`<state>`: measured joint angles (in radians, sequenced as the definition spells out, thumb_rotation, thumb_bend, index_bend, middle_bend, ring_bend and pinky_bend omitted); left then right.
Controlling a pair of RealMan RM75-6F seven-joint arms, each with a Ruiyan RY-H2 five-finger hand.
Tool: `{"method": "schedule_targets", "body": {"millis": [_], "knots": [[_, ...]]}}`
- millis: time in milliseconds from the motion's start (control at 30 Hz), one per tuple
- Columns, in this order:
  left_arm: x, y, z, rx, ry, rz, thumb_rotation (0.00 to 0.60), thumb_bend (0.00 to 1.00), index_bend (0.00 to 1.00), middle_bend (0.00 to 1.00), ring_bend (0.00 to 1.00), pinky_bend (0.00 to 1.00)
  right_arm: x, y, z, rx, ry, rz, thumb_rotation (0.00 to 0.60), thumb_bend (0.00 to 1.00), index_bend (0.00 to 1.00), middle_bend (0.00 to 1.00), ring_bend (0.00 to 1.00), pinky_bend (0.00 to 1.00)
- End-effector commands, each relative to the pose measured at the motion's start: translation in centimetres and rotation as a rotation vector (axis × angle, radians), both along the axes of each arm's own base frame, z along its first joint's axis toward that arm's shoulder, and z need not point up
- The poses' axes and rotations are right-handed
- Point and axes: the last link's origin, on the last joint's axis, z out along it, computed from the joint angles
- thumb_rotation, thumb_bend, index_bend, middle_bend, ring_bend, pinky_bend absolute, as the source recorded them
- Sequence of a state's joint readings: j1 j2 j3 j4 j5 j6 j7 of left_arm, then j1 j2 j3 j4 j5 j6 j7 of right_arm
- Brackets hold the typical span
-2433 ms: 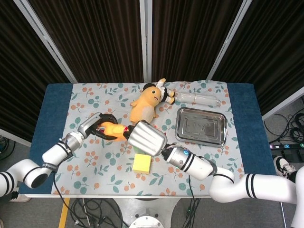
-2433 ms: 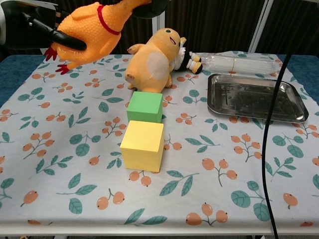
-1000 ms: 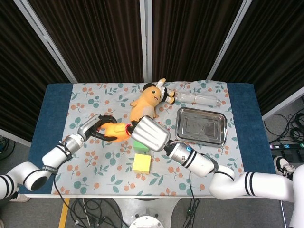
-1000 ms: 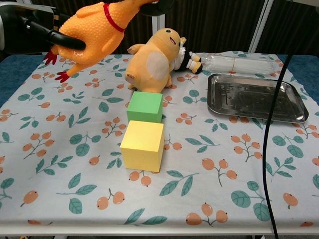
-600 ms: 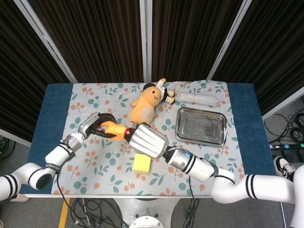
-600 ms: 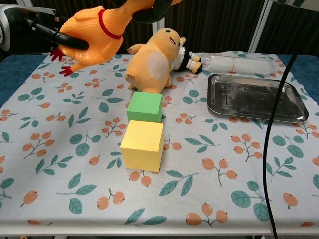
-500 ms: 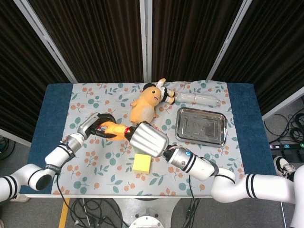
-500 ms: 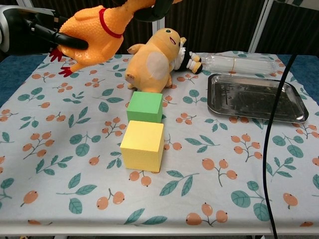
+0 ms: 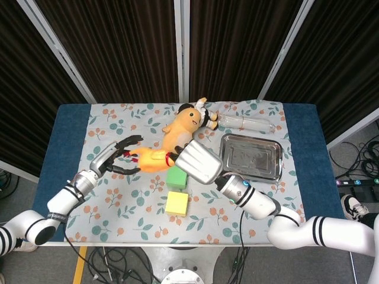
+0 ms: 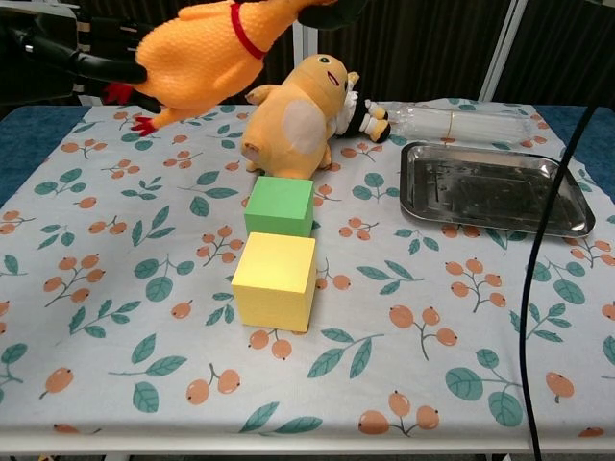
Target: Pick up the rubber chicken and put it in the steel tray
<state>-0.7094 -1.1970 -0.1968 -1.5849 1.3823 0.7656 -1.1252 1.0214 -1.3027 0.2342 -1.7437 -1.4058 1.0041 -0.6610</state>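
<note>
The orange rubber chicken (image 9: 151,158) with a red collar hangs in the air above the table's left half, also seen high up in the chest view as the chicken (image 10: 197,60). My right hand (image 9: 198,163) grips its head end; in the chest view only the hand's dark underside (image 10: 327,10) shows at the top edge. My left hand (image 9: 119,156) is just left of the chicken's tail with its fingers (image 10: 101,64) spread and holding nothing. The steel tray (image 9: 250,156) lies bare at the right, seen again as the tray (image 10: 490,188).
A yellow plush toy (image 9: 180,131) lies at the back middle, with a clear plastic bag (image 9: 246,123) beside it behind the tray. A green block (image 9: 176,176) and a yellow block (image 9: 177,202) sit mid-table under my right arm.
My left hand has let go of the chicken and spread its fingers. My right hand has carried the chicken a little to the right.
</note>
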Motion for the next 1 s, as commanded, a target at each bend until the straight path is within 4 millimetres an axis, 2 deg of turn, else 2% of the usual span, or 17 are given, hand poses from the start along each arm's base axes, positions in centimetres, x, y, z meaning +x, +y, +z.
{"method": "schedule_targets", "body": {"millis": [33, 200, 300, 533, 633, 833, 1000], "knots": [[-1.0, -0.5, 0.6, 0.060, 0.037, -0.030, 0.600, 0.21, 0.21, 0.13, 0.10, 0.24, -2.2, -0.2, 1.1, 0.027, -0.064, -0.076, 0.600, 0.15, 1.00, 0.81, 0.77, 1.00], [-2.0, -1.0, 1.3, 0.137, 0.094, -0.057, 0.600, 0.19, 0.21, 0.13, 0.10, 0.24, -5.1, -0.5, 3.1, 0.037, -0.138, -0.154, 0.600, 0.15, 1.00, 0.81, 0.77, 1.00], [-2.5, -1.3, 1.8, 0.199, 0.135, -0.063, 0.600, 0.19, 0.21, 0.13, 0.10, 0.24, -7.7, -0.8, 4.8, 0.046, -0.193, -0.233, 0.600, 0.15, 1.00, 0.81, 0.77, 1.00], [-4.2, -2.0, 3.0, 0.316, 0.277, -0.081, 0.600, 0.19, 0.21, 0.13, 0.10, 0.24, -16.1, -1.2, 8.8, 0.082, -0.321, -0.502, 0.600, 0.15, 1.00, 0.81, 0.77, 1.00], [-4.9, -2.4, 3.2, 0.353, 0.324, -0.077, 0.600, 0.18, 0.21, 0.13, 0.10, 0.24, -20.1, -1.3, 9.7, 0.107, -0.377, -0.634, 0.600, 0.15, 1.00, 0.81, 0.77, 1.00], [-6.0, -3.2, 2.7, 0.328, 0.363, -0.046, 0.600, 0.18, 0.21, 0.13, 0.10, 0.24, -26.6, -1.5, 9.8, 0.160, -0.473, -0.831, 0.600, 0.15, 1.00, 0.81, 0.77, 1.00], [-6.2, -3.2, 2.6, 0.321, 0.372, -0.024, 0.600, 0.18, 0.21, 0.13, 0.10, 0.24, -29.9, -2.2, 8.5, 0.195, -0.500, -0.925, 0.600, 0.15, 1.00, 0.81, 0.77, 1.00]]}}
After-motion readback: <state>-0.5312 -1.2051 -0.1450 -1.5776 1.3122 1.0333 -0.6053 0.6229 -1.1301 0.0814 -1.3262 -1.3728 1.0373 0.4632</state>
